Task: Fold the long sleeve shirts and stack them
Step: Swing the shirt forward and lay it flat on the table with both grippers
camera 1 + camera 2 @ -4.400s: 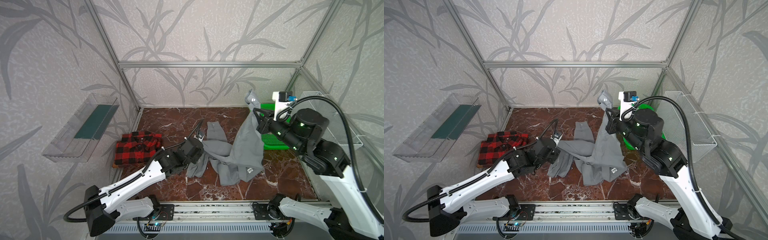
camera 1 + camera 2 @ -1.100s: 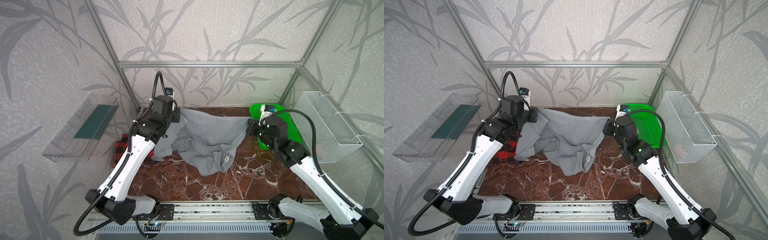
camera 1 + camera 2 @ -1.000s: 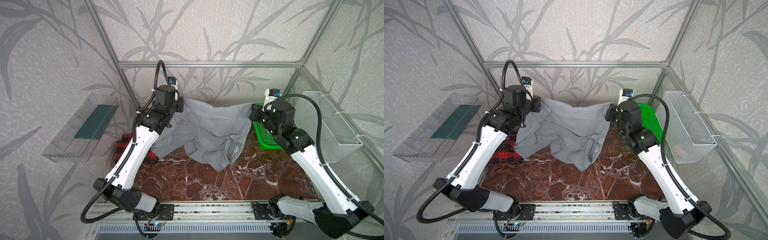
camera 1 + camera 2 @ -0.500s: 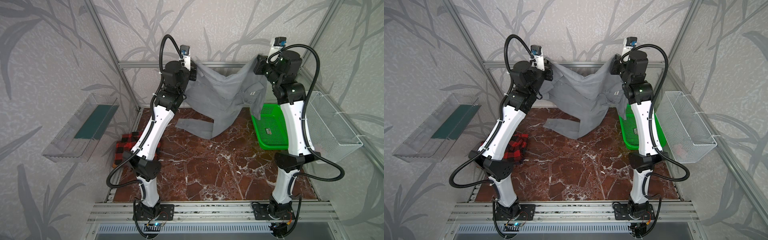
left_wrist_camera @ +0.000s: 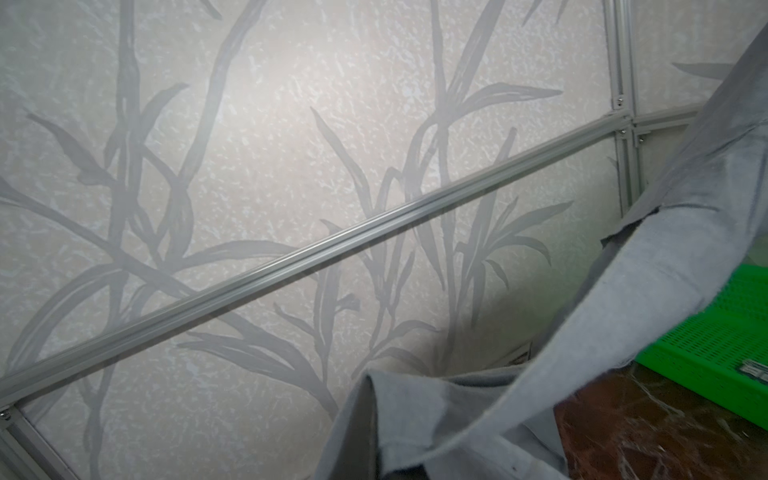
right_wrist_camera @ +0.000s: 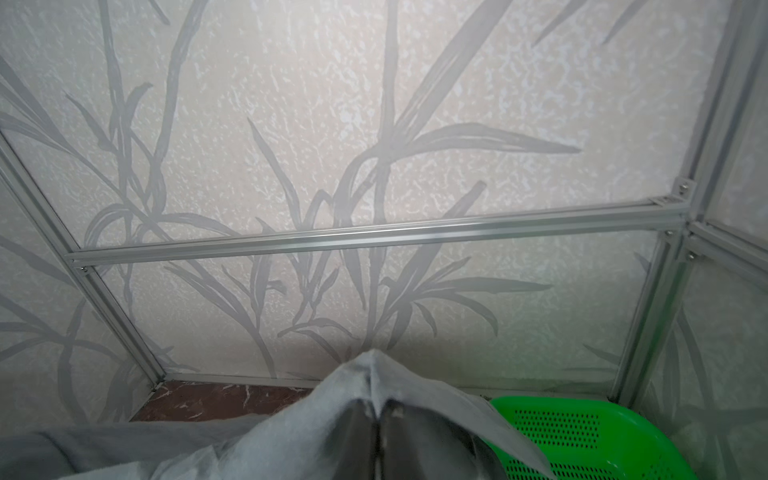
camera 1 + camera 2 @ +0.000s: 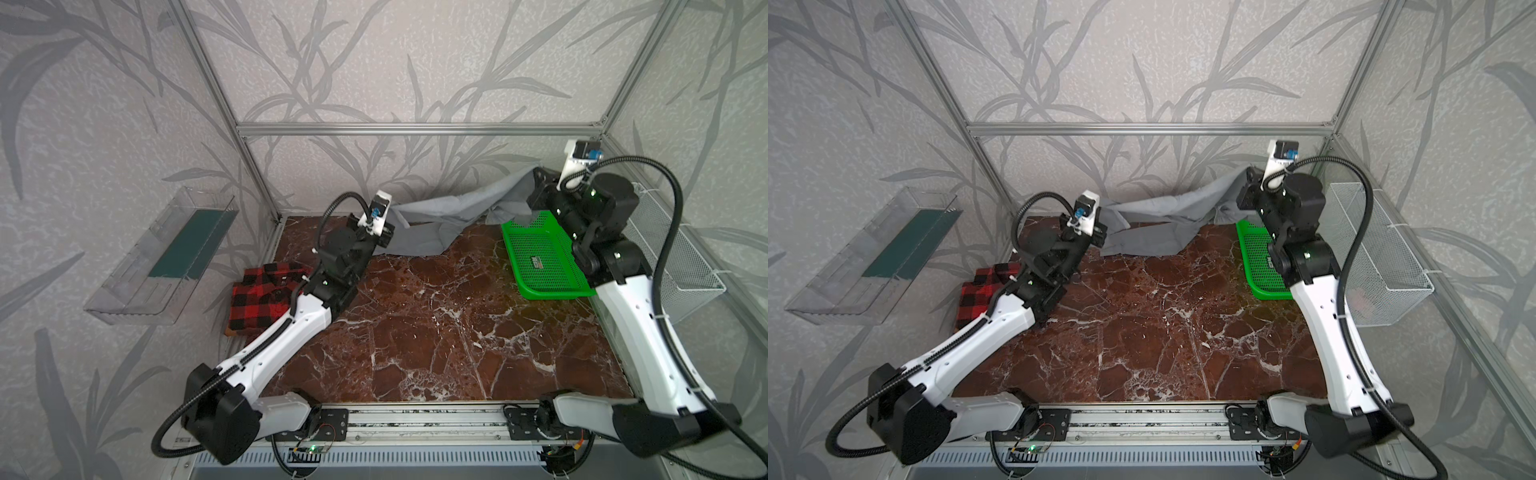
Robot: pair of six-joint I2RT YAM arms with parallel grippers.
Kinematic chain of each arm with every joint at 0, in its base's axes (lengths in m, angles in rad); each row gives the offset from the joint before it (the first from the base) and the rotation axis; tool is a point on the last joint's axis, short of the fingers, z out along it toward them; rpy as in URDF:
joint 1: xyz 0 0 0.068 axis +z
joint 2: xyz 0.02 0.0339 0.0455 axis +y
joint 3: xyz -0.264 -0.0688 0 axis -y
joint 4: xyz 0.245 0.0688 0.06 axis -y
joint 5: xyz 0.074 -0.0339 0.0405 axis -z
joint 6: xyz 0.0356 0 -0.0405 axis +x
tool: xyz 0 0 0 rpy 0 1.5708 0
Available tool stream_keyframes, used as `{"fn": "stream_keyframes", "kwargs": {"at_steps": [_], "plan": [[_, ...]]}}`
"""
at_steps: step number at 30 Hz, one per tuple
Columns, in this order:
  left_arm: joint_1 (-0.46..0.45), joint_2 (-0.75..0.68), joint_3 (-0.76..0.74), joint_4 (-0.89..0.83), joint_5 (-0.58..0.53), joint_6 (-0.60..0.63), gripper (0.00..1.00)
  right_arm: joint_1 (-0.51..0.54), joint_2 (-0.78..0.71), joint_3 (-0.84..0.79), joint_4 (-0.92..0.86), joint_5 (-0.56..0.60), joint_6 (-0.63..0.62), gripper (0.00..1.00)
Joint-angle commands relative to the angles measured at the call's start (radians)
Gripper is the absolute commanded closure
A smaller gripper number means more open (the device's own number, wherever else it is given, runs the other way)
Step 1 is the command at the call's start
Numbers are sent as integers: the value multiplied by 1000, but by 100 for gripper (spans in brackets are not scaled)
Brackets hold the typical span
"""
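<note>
Left pincer [image 7: 391,230] and right pincer [image 7: 538,180] both clamped on grey shirt [image 7: 440,216], strung between them over the far desk [image 7: 415,324] edge; green tray [image 7: 540,266], we note the shirt hiding its far corner; plaid shirt [image 7: 262,299] folded at desk's left, partly behind left arm [image 7: 291,328].

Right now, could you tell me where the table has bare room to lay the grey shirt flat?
The middle and front of the table are bare, bordered by the grey shirt at the back, the green tray on the right and the left arm. Crowded: the back strip under that shirt, and the left edge with the plaid shirt.
</note>
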Motion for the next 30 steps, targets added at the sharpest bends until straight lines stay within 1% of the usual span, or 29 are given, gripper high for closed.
{"fn": "stream_keyframes", "kwargs": {"at_steps": [1, 3, 5, 6, 7, 8, 9, 11, 13, 15, 17, 19, 20, 22, 23, 24, 26, 27, 29, 30], "plan": [[-110, -143, -142, -25, -157, 50, 100, 6, -200, -230, -5, 113, 144, 100], [-172, -229, -237, -100, -228, -6, 100, 16, -316, -353, -85, 137, 206, 100], [-261, -313, -334, -137, -326, -67, 100, 47, -422, -444, -185, 143, 245, 100], [-318, -336, -348, -184, -354, -78, 100, 64, -456, -460, -244, 143, 245, 100], [-386, -342, -344, -248, -420, -94, 100, 94, -494, -476, -313, 167, 244, 100], [-434, -347, -337, -354, -434, -131, 100, 125, -532, -493, -376, 191, 240, 100], [-462, -361, -346, -428, -433, -209, 100, 144, -563, -503, -429, 207, 238, 100], [-521, -399, -409, -501, -445, -346, 100, 181, -638, -537, -539, 234, 247, 100], [-603, -439, -471, -544, -511, -439, 99, 191, -694, -569, -635, 230, 251, 100], [-684, -487, -524, -569, -545, -482, 90, 191, -739, -615, -710, 205, 272, 100], [-757, -511, -525, -662, -569, -551, 79, 194, -775, -663, -764, 175, 318, 100], [-812, -524, -506, -753, -575, -615, 73, 251, -788, -652, -776, 178, 351, 100], [-850, -528, -495, -795, -579, -638, 70, 270, -775, -632, -805, 199, 365, 100], [-922, -529, -468, -871, -605, -684, 64, 276, -740, -600, -861, 223, 364, 100], [-961, -528, -455, -915, -611, -716, 58, 279, -731, -589, -885, 229, 374, 96], [-988, -527, -443, -957, -612, -748, 55, 284, -734, -584, -892, 224, 378, 88], [-1049, -528, -410, -1071, -631, -840, 53, 287, -757, -577, -897, 214, 390, 70], [-1064, -533, -403, -1106, -641, -870, 52, 286, -768, -566, -906, 221, 393, 65], [-1069, -562, -393, -1160, -645, -920, 46, 286, -788, -528, -920, 227, 389, 60], [-1069, -586, -396, -1160, -651, -926, 46, 287, -790, -503, -932, 233, 392, 58]]}}
